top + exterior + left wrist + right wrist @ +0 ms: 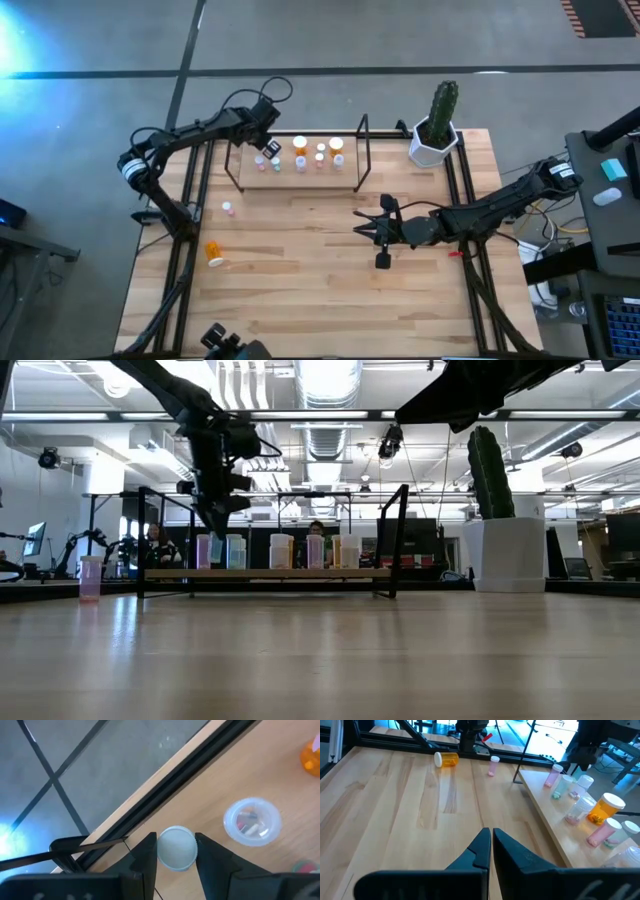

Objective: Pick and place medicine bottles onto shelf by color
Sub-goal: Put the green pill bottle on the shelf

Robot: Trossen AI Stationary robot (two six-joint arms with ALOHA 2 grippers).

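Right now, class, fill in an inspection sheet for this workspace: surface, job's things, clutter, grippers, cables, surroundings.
Surface: wooden table, bare at the front.
Job's things: shelf at the back left holds several upright medicine bottles; a pink bottle stands off the shelf; an orange bottle lies on its side near the left edge.
Clutter: cactus pot at the back right corner.
Grippers: left gripper over the shelf's left end, shut on a white-capped bottle; right gripper shut, empty, over mid-table.
Cables: loose cables beside the right arm's base, off the table.
Surroundings: grey floor; a person far behind the shelf.
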